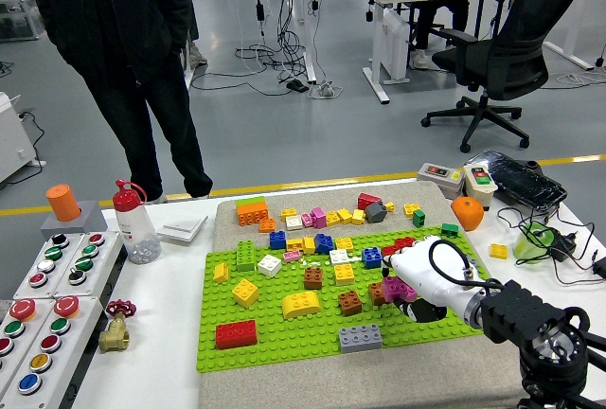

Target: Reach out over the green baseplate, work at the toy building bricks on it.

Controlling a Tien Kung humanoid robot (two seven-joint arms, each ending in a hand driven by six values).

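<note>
The green baseplate (284, 333) lies on a beige mat and carries several bricks: red (235, 334), grey (361, 337), yellow arch (300, 304), brown (349, 302), blue (372, 257). My right hand (409, 288), white with a black forearm, reaches in from the lower right over the plate's right part. Its fingers are curled around a magenta brick (398, 288), right beside a brown brick (378, 293). The left arm is out of view.
Loose bricks (312, 215) lie on the mat behind the plate. A button panel (47, 276), a brass valve (115, 327) and a spray bottle (133, 222) stand at the left. An orange ball (467, 212) and switch boxes (441, 178) sit at the right. A person (123, 59) stands beyond the table.
</note>
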